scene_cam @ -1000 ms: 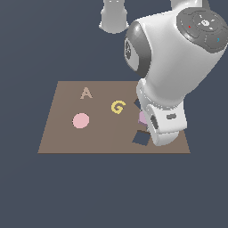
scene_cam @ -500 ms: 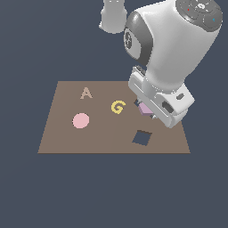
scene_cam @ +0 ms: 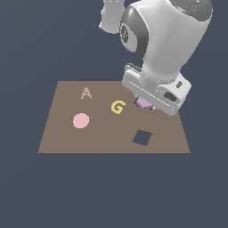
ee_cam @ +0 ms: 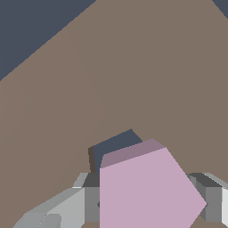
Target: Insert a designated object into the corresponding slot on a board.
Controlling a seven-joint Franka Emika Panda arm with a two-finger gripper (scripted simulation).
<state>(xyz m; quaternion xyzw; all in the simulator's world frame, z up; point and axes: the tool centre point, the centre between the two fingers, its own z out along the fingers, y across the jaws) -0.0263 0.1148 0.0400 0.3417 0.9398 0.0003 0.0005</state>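
**Block lifted, slot just ahead**

The arm has risen and swung back from the near edge of the board (scene_cam: 62,133), uncovering the square cutout (scene_cam: 142,137). The gripper (scene_cam: 147,106) is clamped on the lilac pentagon block (ee_cam: 147,189), carried above the board, right of the yellow G (scene_cam: 117,107). The wrist view shows the pentagon slot (ee_cam: 113,147) partly hidden just beyond the block. Wrist points downward; lowering looks next.

A tan raised letter "A" (scene_cam: 86,93) lies on the flat brown rectangular board (scene_cam: 62,133); beside it, a yellow letter "G" (scene_cam: 117,107).
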